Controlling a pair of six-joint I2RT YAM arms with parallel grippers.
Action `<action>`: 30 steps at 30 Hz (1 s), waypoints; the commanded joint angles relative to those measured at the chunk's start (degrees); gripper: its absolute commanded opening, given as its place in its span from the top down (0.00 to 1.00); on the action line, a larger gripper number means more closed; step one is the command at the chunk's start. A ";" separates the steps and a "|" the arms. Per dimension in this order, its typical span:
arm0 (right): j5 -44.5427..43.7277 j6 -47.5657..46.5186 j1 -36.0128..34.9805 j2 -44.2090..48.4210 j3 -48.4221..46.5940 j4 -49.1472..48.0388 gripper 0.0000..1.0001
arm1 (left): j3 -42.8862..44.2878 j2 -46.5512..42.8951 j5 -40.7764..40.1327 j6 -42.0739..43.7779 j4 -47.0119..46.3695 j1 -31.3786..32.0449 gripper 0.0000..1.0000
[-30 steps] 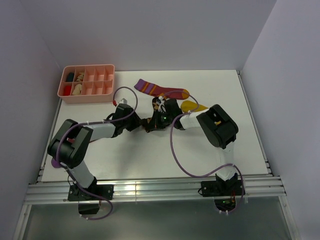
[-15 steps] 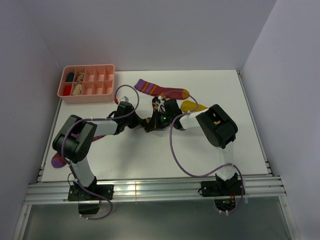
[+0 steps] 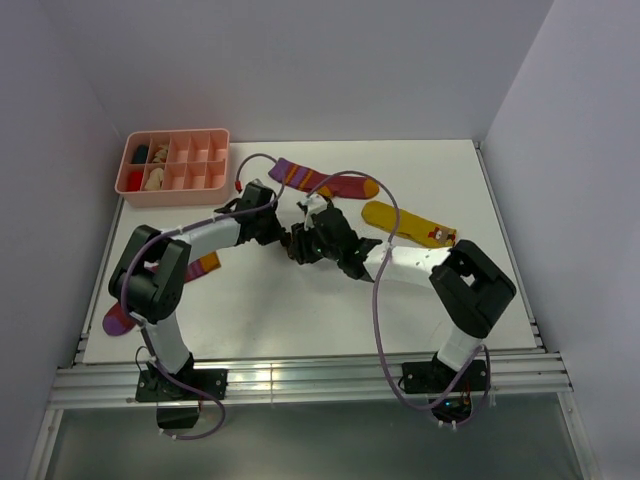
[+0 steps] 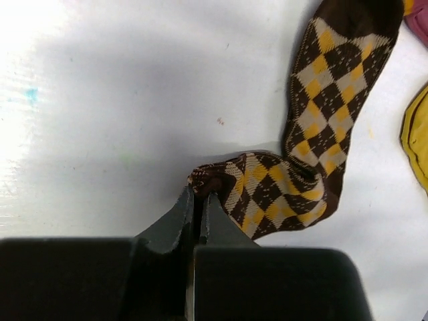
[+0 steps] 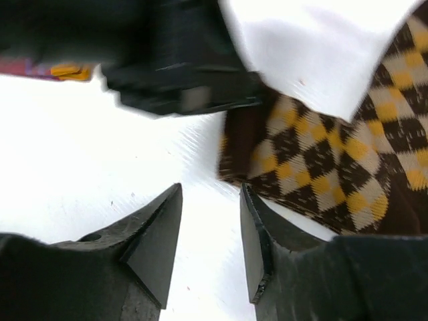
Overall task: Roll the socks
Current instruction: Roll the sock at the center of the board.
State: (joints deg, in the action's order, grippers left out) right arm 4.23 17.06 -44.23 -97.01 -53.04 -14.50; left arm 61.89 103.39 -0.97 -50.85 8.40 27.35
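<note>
The brown-and-tan diamond-check sock (image 4: 314, 127) lies on the white table with its near end folded over (image 4: 267, 194). My left gripper (image 4: 199, 192) is shut on the tip of that folded end. My right gripper (image 5: 210, 189) stands open just beside the sock's (image 5: 334, 167) edge, nothing between its fingers. In the top view both grippers, left (image 3: 283, 230) and right (image 3: 303, 243), meet mid-table and hide most of this sock. One maroon sock (image 3: 325, 181) lies behind them, the mustard-yellow sock (image 3: 405, 222) to the right, another maroon sock (image 3: 122, 315) at the left edge.
A pink compartment tray (image 3: 176, 190) with small items sits at the back left corner. Grey walls close in the table on three sides. The left arm's purple cable (image 3: 300, 172) loops over the far maroon sock.
My left gripper shut on the check sock's folded end and hardly moved. My right gripper opened and let go of it; its arm swung out to the right, uncovering the mustard sock.
</note>
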 commanded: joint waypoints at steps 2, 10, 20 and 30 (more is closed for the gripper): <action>-15.98 -8.70 -5.59 -0.19 0.74 -3.51 0.52 | 6.13 1.98 -2.02 2.86 10.84 0.42 1.00; -18.56 -8.89 -8.95 -6.86 -1.37 -8.87 0.53 | 8.16 4.01 -2.81 4.00 14.45 0.95 1.00; -18.29 -9.15 -10.09 -10.12 -2.60 -10.55 0.55 | 7.63 4.45 -2.10 4.44 14.36 0.95 1.00; -18.38 -9.59 -10.35 -12.32 -5.23 -10.02 0.55 | 7.02 4.01 -2.02 4.18 14.53 0.95 1.00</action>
State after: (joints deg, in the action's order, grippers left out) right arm -12.62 7.94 -54.13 -107.11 -55.61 -21.78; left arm 68.53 107.37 -2.76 -47.66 20.84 28.01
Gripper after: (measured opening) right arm 0.450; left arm 0.037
